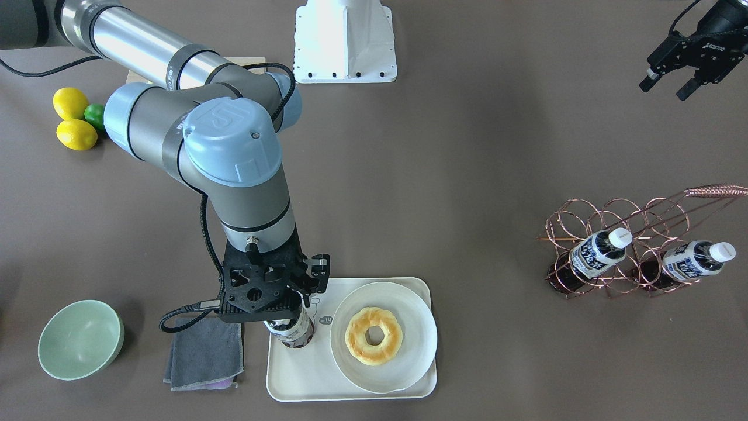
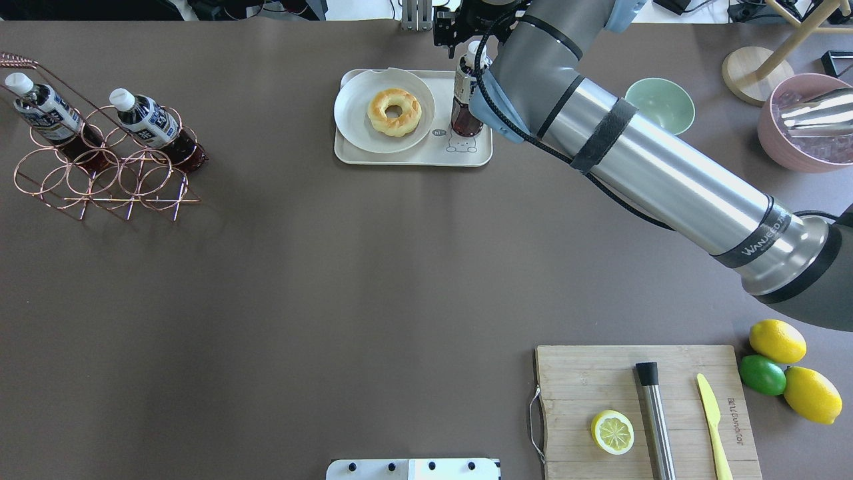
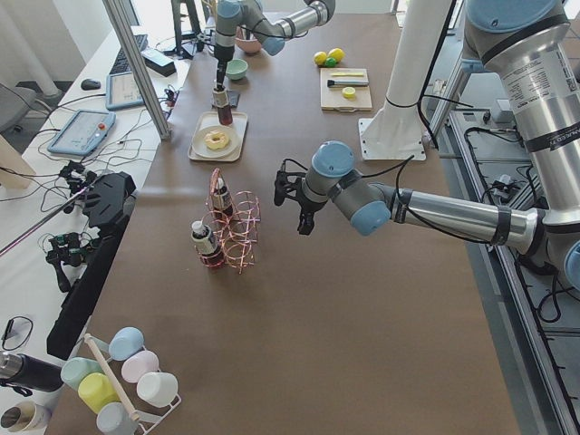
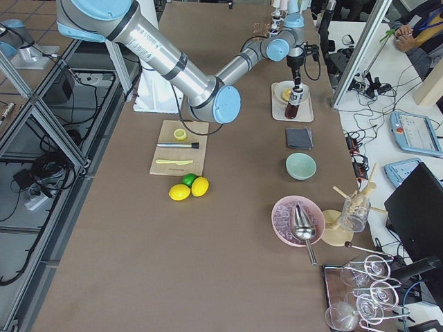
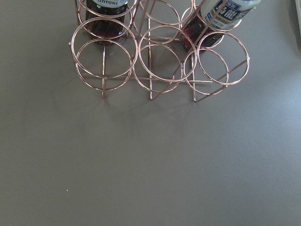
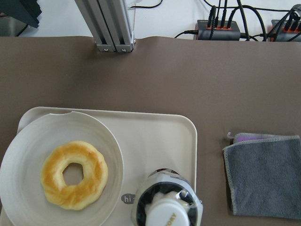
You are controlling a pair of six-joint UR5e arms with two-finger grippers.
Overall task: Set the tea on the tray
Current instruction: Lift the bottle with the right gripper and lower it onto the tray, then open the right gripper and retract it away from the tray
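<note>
A tea bottle [image 1: 295, 334] stands upright on the near-left part of the cream tray [image 1: 304, 377], beside the printed bear. My right gripper [image 1: 282, 307] is straight above it, opening. The overhead view shows the same bottle [image 2: 464, 100] on the tray [image 2: 406, 157]. The right wrist view shows its white cap [image 6: 168, 213] close below the camera. Two more tea bottles [image 1: 596, 254] [image 1: 695, 260] stand in the copper wire rack [image 1: 637, 216]. My left gripper [image 1: 666, 86] hangs open and empty, well back from the rack.
A round plate [image 1: 409, 310] with a ring pastry [image 1: 374, 336] fills the tray's other half. A grey cloth [image 1: 205, 354] and a green bowl [image 1: 82, 339] lie beside the tray. A cutting board [image 2: 580, 373] with a lemon half, a knife and whole citrus sits near my base.
</note>
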